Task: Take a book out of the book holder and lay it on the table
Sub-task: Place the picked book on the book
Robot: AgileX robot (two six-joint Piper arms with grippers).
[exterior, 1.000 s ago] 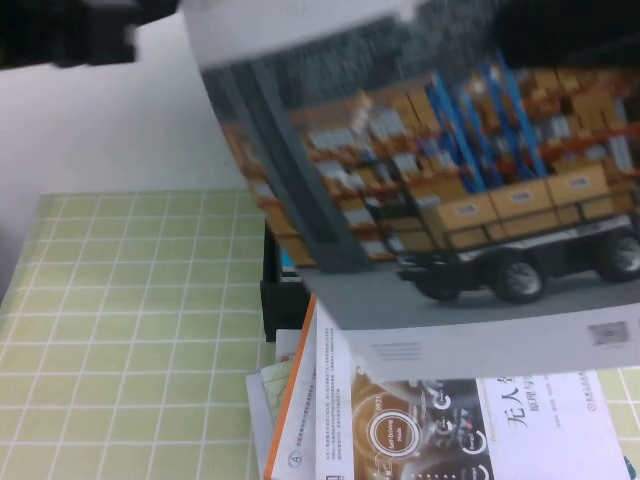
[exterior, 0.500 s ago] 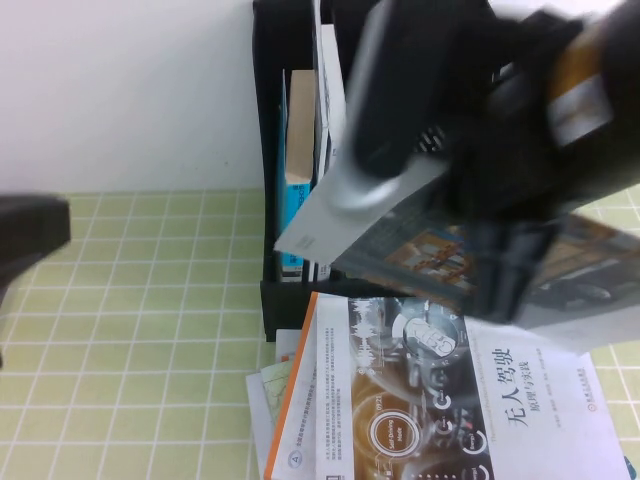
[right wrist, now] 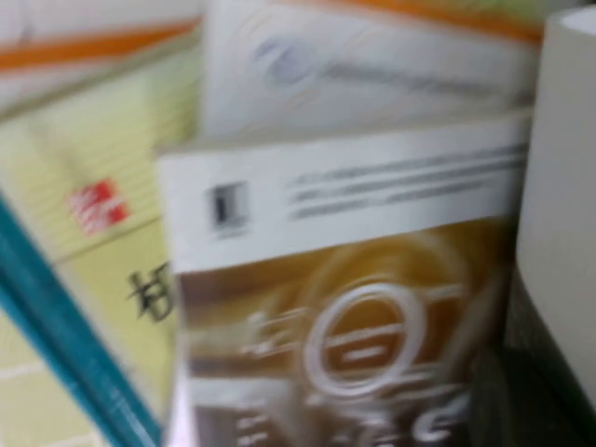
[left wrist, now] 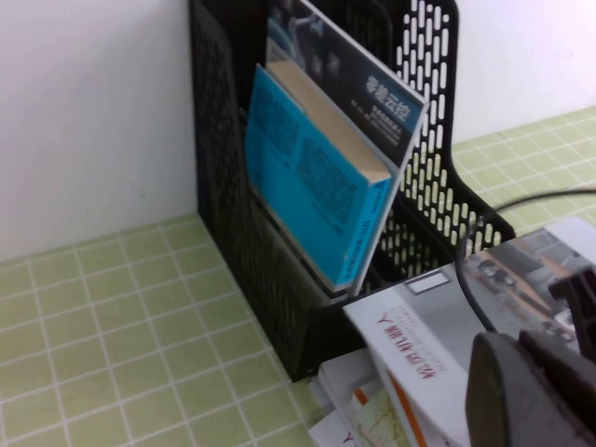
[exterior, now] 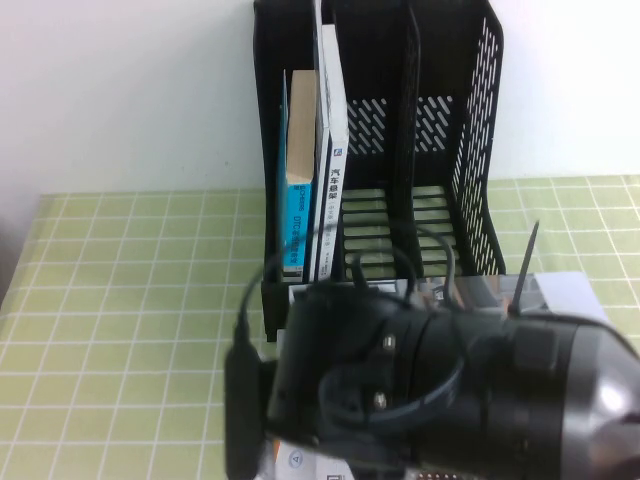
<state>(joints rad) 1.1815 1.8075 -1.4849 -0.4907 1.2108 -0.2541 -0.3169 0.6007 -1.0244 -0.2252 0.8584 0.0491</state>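
Note:
The black book holder (exterior: 470,150) stands at the back and also shows in the left wrist view (left wrist: 223,186). Its left slot holds an upright blue book (exterior: 296,210) and a white book (exterior: 332,150). My right arm (exterior: 450,390) fills the foreground, low over a stack of books in front of the holder. My right gripper (left wrist: 582,303) is at the edge of a grey book with a warehouse cover (left wrist: 521,270), which is held above the stack and shows beside the arm (exterior: 562,293). My left gripper (left wrist: 535,386) is shut and empty, left of the stack.
The stack includes a white book with red characters (left wrist: 419,345), a brown-covered book (right wrist: 354,326) and a yellow one (right wrist: 102,186). A green checked mat (exterior: 130,300) covers the table. A white wall (exterior: 120,90) rises behind the holder.
The right arm swung the grey book down from in front of the camera to above the stack. The left gripper has left the high view.

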